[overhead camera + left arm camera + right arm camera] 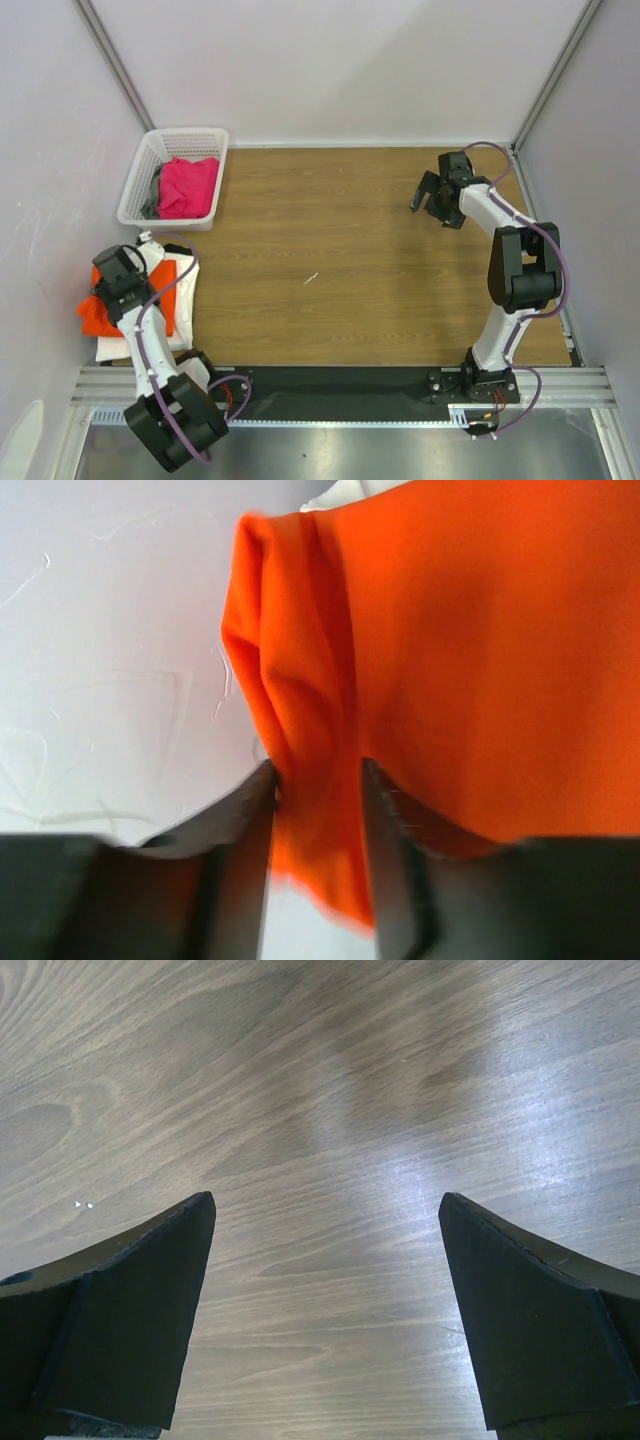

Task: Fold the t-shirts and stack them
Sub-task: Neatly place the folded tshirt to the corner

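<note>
The bright orange t-shirt point(93, 312) lies bunched on a folded white t-shirt point(183, 285) at the table's left edge. My left gripper point(118, 283) is right over it. In the left wrist view the jaws of the left gripper point(318, 770) stand a little apart, open. A hanging fold of the orange t-shirt point(450, 630) runs between them, brushing the left fingertip point(262, 780). Far off at the back right, my right gripper point(435, 205) hovers wide open over bare wood, and nothing lies between the jaws of the right gripper point(325, 1200). A magenta-pink t-shirt point(188, 185) and a grey one point(152, 197) lie in the basket.
The white lattice basket point(133, 195) stands at the back left of the wooden table point(340, 260). White walls enclose the left, back and right sides; the left wall point(100, 630) is close beside my left gripper. A small white speck point(311, 277) lies mid-table.
</note>
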`<state>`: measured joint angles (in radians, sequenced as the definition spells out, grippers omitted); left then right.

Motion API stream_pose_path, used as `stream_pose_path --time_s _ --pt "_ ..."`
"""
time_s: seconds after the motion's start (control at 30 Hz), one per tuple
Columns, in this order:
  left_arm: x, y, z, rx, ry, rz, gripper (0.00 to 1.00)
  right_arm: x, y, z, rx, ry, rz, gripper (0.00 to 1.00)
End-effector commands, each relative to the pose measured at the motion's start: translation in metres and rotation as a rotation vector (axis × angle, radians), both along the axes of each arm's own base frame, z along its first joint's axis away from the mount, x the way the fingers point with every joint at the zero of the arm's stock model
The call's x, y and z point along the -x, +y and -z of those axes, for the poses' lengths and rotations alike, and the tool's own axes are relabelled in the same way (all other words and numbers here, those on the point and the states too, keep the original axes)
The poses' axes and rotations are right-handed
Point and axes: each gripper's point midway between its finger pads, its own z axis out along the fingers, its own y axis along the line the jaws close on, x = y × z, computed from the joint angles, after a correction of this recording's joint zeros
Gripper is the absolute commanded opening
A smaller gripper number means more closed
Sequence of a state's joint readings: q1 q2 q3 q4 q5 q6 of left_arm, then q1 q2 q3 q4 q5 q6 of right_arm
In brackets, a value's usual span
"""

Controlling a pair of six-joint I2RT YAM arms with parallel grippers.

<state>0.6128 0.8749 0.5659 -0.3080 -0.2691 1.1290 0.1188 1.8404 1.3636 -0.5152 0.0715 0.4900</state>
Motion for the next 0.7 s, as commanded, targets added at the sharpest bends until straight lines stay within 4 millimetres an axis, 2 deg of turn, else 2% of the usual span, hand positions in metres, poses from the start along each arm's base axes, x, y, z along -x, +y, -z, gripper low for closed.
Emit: stream_pose_path --time_s 0.0,0.03,0.1,0.13,0.17,0.23,0.27,0.33,0.37,0.43,0.47,0.53,0.57,0.63,0.67 --pt "-0.002 -0.011 -0.006 0.022 -0.076 0.021 0.49 -0.011 0.000 -0.013 0.005 -0.039 0.012 1.00" --pt "-0.002 -0.012 -0.009 0.026 -0.091 0.012 0.53 -0.012 0.002 -0.013 0.000 -0.040 0.006 1.00" --pt "-0.005 -0.010 -0.030 0.021 -0.170 -0.020 0.61 -0.014 0.003 -0.014 0.000 -0.041 -0.001 1.00" --pt "-0.007 -0.010 -0.037 0.030 -0.198 -0.028 0.71 -0.014 0.005 -0.015 -0.003 -0.042 -0.008 1.00" --pt "-0.013 -0.010 -0.062 0.037 -0.280 -0.046 0.74 -0.014 0.005 -0.014 -0.002 -0.041 -0.010 1.00" --pt "-0.025 -0.024 -0.077 0.115 -0.330 -0.006 0.82 -0.012 0.004 -0.014 -0.001 -0.039 -0.011 1.00" --pt "-0.035 -0.032 -0.104 0.160 -0.438 -0.004 0.84 -0.012 0.005 -0.018 -0.004 -0.048 -0.012 1.00" --pt "-0.053 -0.053 -0.116 0.265 -0.509 0.030 0.90 -0.014 0.011 -0.025 -0.008 -0.068 -0.043 1.00" --pt "-0.062 -0.061 -0.134 0.346 -0.619 -0.014 0.91 -0.017 0.014 -0.032 -0.004 -0.095 -0.060 1.00" --pt "-0.076 -0.086 -0.124 0.502 -0.614 -0.040 0.93 -0.019 0.029 -0.047 0.028 -0.139 -0.129 1.00" --pt "-0.085 -0.103 -0.128 0.616 -0.662 -0.069 0.92 -0.019 0.037 -0.051 0.038 -0.151 -0.153 1.00" --pt "-0.089 -0.124 -0.104 0.733 -0.593 -0.147 0.83 -0.018 0.049 -0.057 0.045 -0.168 -0.188 1.00" --pt "-0.094 -0.146 -0.099 0.822 -0.603 -0.199 0.82 -0.018 0.052 -0.058 0.042 -0.174 -0.192 1.00" --pt "-0.085 -0.167 -0.073 0.897 -0.545 -0.324 0.82 -0.015 0.056 -0.061 0.018 -0.179 -0.195 1.00" --pt "-0.082 -0.188 -0.055 0.983 -0.537 -0.402 0.83 -0.012 0.056 -0.061 0.014 -0.173 -0.192 1.00"
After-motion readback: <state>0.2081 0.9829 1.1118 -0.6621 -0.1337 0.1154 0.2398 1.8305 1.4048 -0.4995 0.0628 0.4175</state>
